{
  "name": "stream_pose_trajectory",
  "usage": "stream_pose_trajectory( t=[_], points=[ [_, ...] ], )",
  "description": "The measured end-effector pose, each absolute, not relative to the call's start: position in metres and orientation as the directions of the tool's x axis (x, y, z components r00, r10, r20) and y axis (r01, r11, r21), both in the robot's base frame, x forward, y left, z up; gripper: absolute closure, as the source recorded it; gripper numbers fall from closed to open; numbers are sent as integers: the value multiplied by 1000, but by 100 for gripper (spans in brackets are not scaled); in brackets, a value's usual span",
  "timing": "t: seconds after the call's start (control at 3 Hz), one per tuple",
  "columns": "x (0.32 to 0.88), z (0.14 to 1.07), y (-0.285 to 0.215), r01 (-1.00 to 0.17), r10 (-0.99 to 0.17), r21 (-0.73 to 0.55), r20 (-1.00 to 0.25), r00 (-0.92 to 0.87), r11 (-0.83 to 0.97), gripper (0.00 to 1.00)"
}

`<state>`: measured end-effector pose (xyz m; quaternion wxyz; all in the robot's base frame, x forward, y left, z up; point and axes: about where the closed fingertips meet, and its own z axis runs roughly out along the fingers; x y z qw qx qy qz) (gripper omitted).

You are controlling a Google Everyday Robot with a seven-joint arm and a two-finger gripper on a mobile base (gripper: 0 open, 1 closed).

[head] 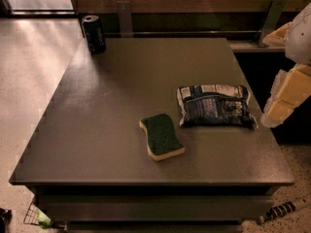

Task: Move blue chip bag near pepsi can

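The blue chip bag (214,106) lies flat on the right part of the dark table (112,130); it is dark-blue foil with white edges and white print. The pepsi can (94,34) stands upright at the far left corner of the table, far from the bag. My gripper (282,101) hangs off the table's right edge, just right of the bag and not touching it. It holds nothing that I can see.
A green-and-yellow sponge (161,137) lies in front and to the left of the bag. A wall with metal brackets (270,19) runs behind the table. A striped stick (284,210) lies on the floor at the lower right.
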<state>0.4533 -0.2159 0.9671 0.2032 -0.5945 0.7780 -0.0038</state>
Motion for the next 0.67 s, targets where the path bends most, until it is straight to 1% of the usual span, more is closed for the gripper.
stream_pose_trajectory(
  t=[0.33, 0.67],
  points=[
    [485, 939, -208, -924, -877, -212, -436, -202, 318, 0],
    [516, 906, -187, -932, -820, -160, -540, -192, 324, 0]
  ],
)
